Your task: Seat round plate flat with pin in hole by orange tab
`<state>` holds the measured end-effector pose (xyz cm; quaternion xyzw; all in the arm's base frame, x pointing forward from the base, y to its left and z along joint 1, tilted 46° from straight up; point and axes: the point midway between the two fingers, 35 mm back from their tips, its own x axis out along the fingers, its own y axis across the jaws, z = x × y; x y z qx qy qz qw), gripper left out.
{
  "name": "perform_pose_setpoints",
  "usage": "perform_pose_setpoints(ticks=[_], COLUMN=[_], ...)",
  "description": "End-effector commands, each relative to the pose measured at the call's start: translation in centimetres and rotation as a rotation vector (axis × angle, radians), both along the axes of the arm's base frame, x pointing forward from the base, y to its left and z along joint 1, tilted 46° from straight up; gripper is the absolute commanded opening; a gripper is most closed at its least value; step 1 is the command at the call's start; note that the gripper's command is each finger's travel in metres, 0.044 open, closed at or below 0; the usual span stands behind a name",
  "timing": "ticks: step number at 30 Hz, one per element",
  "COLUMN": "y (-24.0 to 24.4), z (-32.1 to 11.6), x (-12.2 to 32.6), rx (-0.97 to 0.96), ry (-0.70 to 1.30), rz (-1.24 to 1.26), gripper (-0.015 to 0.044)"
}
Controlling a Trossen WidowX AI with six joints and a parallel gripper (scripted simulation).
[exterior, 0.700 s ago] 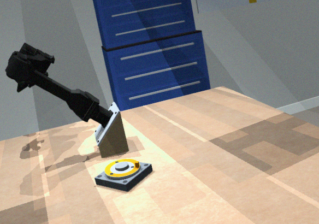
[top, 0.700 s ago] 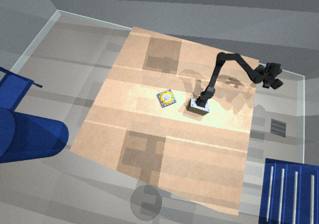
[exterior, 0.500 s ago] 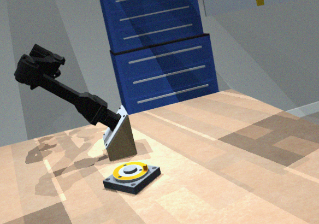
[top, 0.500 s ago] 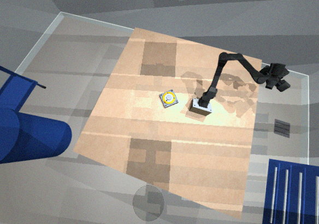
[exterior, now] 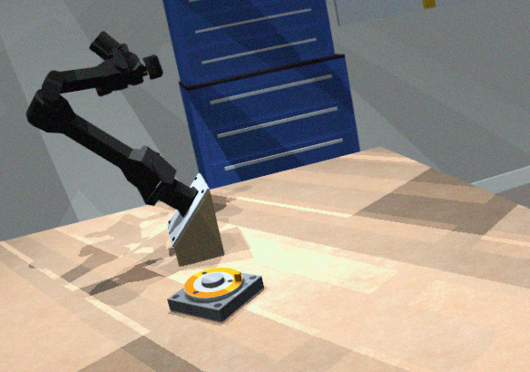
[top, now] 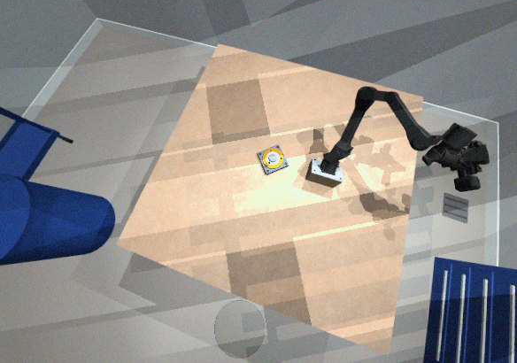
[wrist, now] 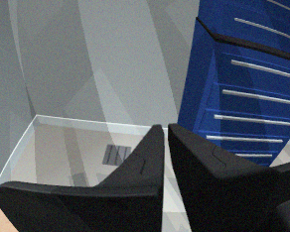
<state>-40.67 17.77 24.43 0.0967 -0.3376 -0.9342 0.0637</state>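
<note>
While far from the plate (exterior: 211,283), claw (wrist: 166,134) pressed together, pinching nothing; cabinet (wrist: 244,64) just beyond fingertips.

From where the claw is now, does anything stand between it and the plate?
Only the arm's own wedge mount lies between them. The shut, empty claw is high and far behind it, pointing away from the plate.

Orange-ringed grey plate (exterior: 211,283), dark grey base (exterior: 216,298), blue cabinet (exterior: 263,65).
</note>
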Motion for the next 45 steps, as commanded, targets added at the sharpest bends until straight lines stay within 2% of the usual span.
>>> perform_pose_setpoints(ticks=[1, 5, 11, 14, 16, 21, 23, 27, 29, 31, 35, 36, 43, 45], y=[6.8, 10.9, 18.8, 19.3, 21.8, 24.1, 24.9, 24.9, 24.8, 24.1, 22.1, 22.0, 15.0, 13.8], z=[-2.7, -4.1, -7.5, -8.7, -10.6, -13.1, -14.9, -17.5, -18.0, -19.5, -21.3, -21.4, -24.5, -24.8], x=[2.6, 5.5, 13.4, 15.1, 19.4, 25.4, 29.8, 36.4, 38.1, 42.7, 49.1, 49.4, 59.7, 60.6], rx=[-0.049, -0.091, -0.196, -0.144, -0.199, -0.282, -0.349, -0.457, -0.485, -0.566, -0.693, -0.701, -1.002, -1.041], ry=[-0.099, -0.153, -0.278, -0.322, -0.396, -0.490, -0.559, -0.661, -0.687, -0.758, -0.863, -0.868, -1.046, -1.057], rz=[-0.228, -0.379, -0.711, -0.728, -0.872, -1.048, -1.159, -1.315, -1.358, -1.473, -1.627, -1.636, -1.867, -1.880], gripper=[0.0000, 0.0000, 0.0000, 0.0000, 0.0000, 0.0000, 0.0000, 0.0000, 0.0000, 0.0000, 0.0000, 0.0000, 0.0000, 0.0000])
